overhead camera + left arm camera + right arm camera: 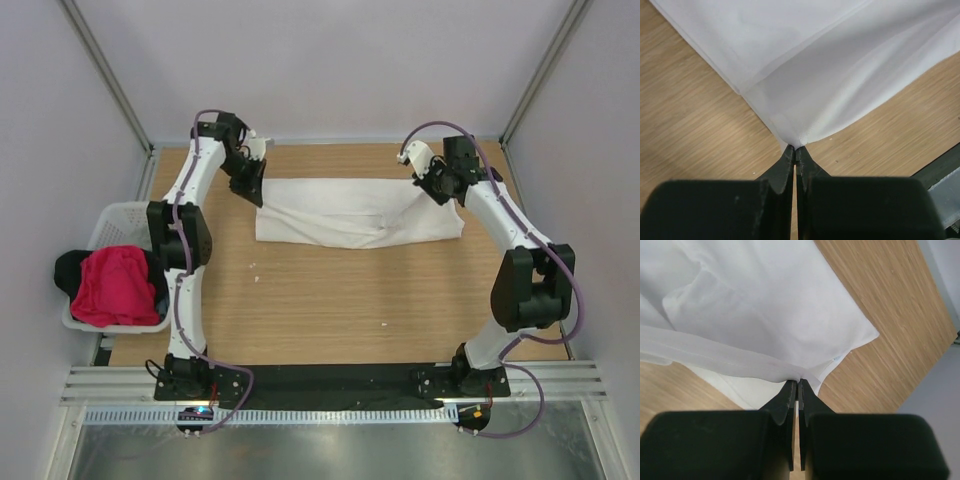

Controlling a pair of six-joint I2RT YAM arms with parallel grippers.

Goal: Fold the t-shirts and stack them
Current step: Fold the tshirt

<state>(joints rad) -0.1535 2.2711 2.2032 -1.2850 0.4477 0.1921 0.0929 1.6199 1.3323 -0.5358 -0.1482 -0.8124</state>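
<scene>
1. Both claws are shut tight on cloth. The left gripper [795, 147] pinches a corner at the left end of the white t-shirt [350, 215]. The right gripper [797, 382] pinches a hemmed edge at the right end, just beside that end's corner.
2. The white t-shirt lies as a long strip across the table [330, 310], close to its far edge. It is wrinkled through the middle, and the pinched ends appear to be raised a little off the wood.
3. The step in hand looks like a lengthwise fold, with both held ends carried over the rest of the shirt.
4. To do it well, move the two arms at the same height and pace. Hold enough tension between them to draw the middle wrinkles flat without stretching the cloth.
5. Lay the carried edge level with the edge beneath it, and let go only once it rests there.
6. I cannot tell how many layers the right claw has. If it holds just one, the lower layers may lag behind and skew the fold.
7. The pink-red t-shirt [115, 285] and black t-shirt [68, 268] sit in the white basket [110, 212] beside the table's left edge, not yet folded.
</scene>
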